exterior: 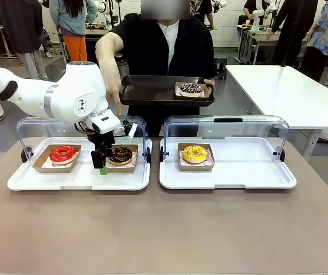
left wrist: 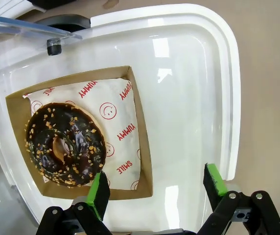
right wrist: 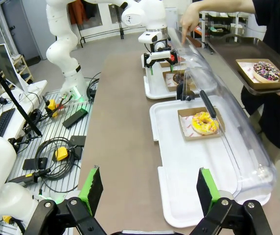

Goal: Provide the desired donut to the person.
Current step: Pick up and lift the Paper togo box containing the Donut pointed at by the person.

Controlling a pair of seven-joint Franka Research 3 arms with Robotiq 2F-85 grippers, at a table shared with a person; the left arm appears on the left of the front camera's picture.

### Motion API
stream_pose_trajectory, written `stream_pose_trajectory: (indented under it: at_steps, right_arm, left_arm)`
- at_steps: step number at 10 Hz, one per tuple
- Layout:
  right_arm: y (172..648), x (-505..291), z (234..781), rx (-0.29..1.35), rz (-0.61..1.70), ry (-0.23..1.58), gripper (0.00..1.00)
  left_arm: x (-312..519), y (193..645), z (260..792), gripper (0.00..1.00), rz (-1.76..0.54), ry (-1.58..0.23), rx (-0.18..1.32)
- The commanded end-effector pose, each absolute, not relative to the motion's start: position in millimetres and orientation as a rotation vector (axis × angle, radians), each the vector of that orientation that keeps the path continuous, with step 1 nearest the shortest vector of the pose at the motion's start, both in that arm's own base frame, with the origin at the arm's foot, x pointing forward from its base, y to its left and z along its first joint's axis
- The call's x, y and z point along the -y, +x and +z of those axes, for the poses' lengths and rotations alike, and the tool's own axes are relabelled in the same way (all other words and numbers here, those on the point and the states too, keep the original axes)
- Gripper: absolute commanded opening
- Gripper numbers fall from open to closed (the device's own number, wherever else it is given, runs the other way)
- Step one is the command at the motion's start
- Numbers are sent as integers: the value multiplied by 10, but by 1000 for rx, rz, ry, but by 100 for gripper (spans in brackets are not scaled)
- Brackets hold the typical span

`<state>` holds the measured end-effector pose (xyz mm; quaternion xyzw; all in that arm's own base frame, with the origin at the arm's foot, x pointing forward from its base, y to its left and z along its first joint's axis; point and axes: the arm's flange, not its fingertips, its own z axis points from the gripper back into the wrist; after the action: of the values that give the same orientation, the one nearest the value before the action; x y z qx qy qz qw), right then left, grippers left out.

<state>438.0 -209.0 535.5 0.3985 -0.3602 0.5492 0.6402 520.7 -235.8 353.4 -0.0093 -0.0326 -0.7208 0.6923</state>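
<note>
**Front view.** The left gripper [exterior: 103,167] hung low over the left white tray [exterior: 78,184]. Its fingers were apart with nothing between them, just beside the near-left edge of the box holding the chocolate donut [exterior: 121,154]. A red donut [exterior: 63,153] sat boxed at that tray's left end, and the gripper hung over the strip of tray between the two boxes. The clear lid [exterior: 35,125] stood tipped back along the far edge. Across the table, the person [exterior: 164,46] pointed one hand [exterior: 114,91] downward above the chocolate donut's side of the case. The person held a dark tray [exterior: 152,91] carrying a sprinkled donut [exterior: 191,88]. The right white tray [exterior: 227,184] held a yellow donut [exterior: 195,153], with wide open floor to its right. The near half of the table [exterior: 164,235] lay open.

**Left wrist view.** The left gripper [left wrist: 157,185] was spread wide. One green pad [left wrist: 100,188] overlapped the cardboard box [left wrist: 145,147] at its near edge, close by the chocolate donut [left wrist: 64,144]. Whether they touched could not be told. The other pad hung over bare tray floor, inside the raised rim [left wrist: 230,98].

**Right wrist view.** The right gripper [right wrist: 149,191] was spread apart and held nothing. It hung high beyond the right end of the right white tray [right wrist: 179,196]. The yellow donut [right wrist: 204,122] was well ahead.
</note>
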Motion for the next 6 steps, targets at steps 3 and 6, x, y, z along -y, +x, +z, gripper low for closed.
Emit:
stream_pose_trajectory:
  at_steps: [3, 6]
  right_arm:
    - [4379, 2066, 5344, 835, 1244, 908, 100]
    - [4379, 2066, 5344, 835, 1244, 908, 100]
  left_arm:
    - [2377, 5216, 3443, 100, -1623, -29, 43]
    - [2368, 5193, 3415, 100, -1642, -33, 30]
